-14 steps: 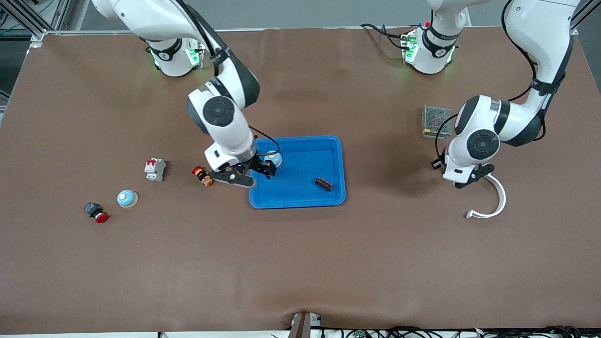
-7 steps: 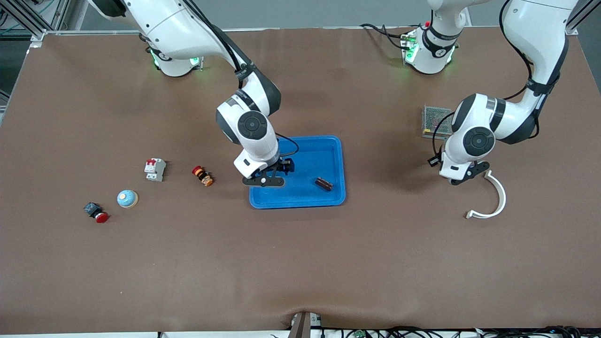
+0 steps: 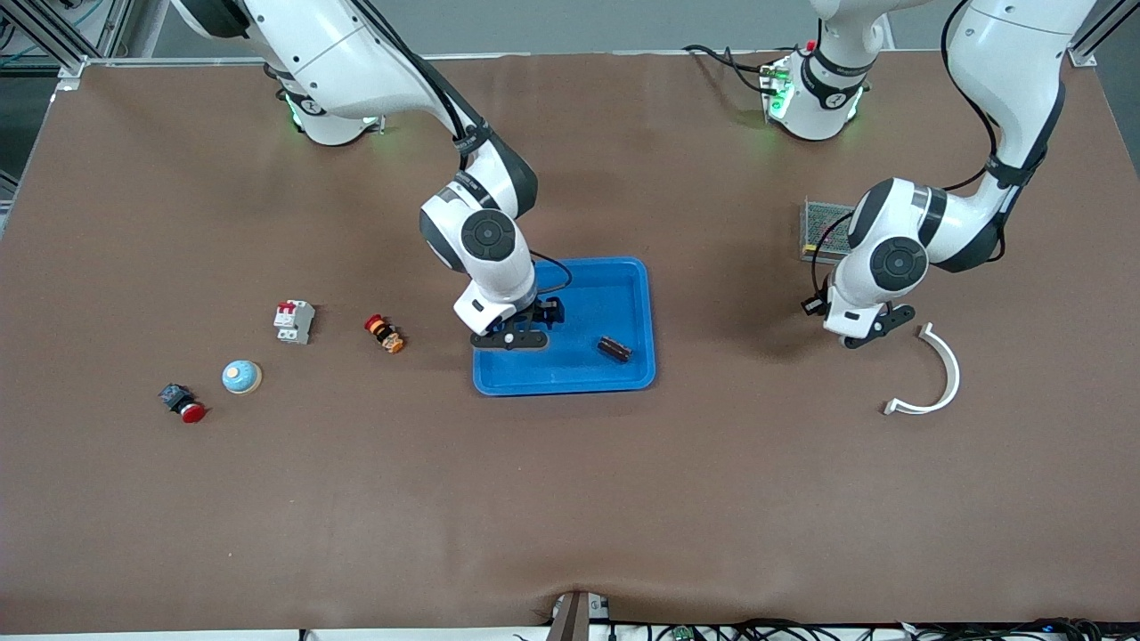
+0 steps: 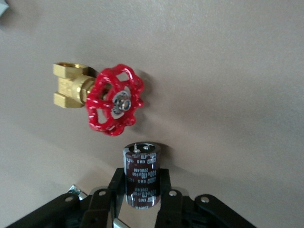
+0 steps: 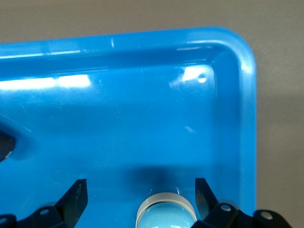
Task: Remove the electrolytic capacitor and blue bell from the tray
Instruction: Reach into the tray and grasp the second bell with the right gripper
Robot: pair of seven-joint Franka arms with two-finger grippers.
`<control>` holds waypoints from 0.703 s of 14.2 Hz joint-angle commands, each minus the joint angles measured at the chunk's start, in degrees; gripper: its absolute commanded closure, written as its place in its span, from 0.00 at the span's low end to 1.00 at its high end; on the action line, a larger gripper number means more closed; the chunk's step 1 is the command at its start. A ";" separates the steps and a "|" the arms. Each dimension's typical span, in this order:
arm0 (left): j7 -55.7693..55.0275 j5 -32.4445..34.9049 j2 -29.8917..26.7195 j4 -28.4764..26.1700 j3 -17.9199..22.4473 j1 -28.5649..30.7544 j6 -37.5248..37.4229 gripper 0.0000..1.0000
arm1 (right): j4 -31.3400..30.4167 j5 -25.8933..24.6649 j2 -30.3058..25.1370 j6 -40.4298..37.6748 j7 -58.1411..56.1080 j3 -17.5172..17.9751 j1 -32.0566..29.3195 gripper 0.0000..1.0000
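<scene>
The right gripper [image 3: 525, 325] is held spread apart over the blue tray [image 3: 623, 271], and a light blue bell [image 5: 166, 213] is seen between its fingers, resting in the tray. A capacitor [image 4: 140, 175] is clamped upright in the left gripper [image 4: 141, 202], low over the table toward the left arm's end from the tray, near a red-wheeled valve [image 4: 114, 100].

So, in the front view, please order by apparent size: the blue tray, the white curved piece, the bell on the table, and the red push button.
1. blue tray
2. white curved piece
3. bell
4. red push button, though it looks nearly as large as the bell, so this last order is uncertain.
</scene>
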 commanded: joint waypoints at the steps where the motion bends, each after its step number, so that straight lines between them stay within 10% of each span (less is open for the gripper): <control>1: -1.21 2.31 1.01 -0.43 -0.35 0.78 1.41 0.99 | -4.25 -0.68 -1.25 3.42 -0.06 -0.59 1.44 0.00; 8: -1.30 2.40 2.77 -0.34 -0.26 2.28 2.64 0.86 | -11.98 -0.77 -6.52 5.88 -0.15 -0.59 2.24 0.00; 10: -1.38 2.40 2.95 -0.16 -0.26 2.19 2.64 0.58 | -12.60 -0.86 -7.05 5.98 -0.15 -0.59 2.33 0.00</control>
